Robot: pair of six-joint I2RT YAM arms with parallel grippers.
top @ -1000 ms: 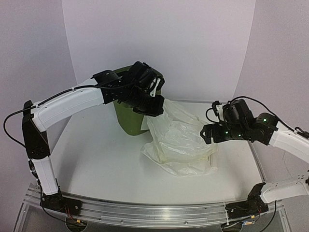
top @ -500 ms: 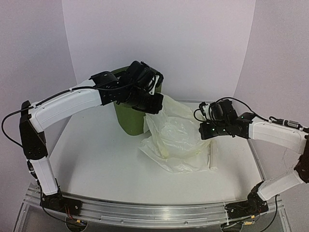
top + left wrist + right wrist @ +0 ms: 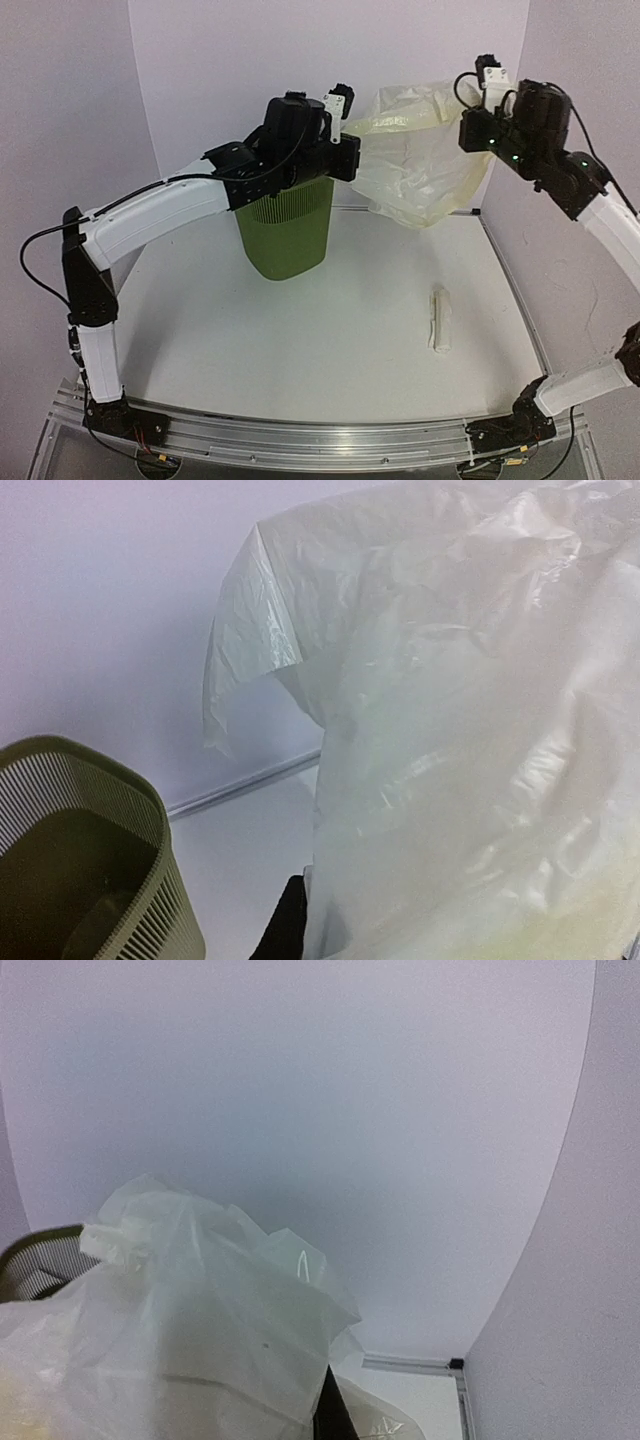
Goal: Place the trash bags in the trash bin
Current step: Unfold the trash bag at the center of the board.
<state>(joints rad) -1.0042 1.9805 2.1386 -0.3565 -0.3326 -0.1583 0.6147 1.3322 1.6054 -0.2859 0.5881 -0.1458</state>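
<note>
The large translucent pale yellowish plastic film bag (image 3: 420, 170), earlier slumped on the white table (image 3: 250, 330), now hangs in the air between the left gripper (image 3: 350, 148) and the raised right gripper (image 3: 472, 125). The right gripper, open before, seems clamped on it. A small white roll (image 3: 441, 320) now lies uncovered.

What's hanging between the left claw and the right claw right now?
The trash bag spans that stretch, gripped by the left claw and right claw and held aloft; the top view shows it.
</note>
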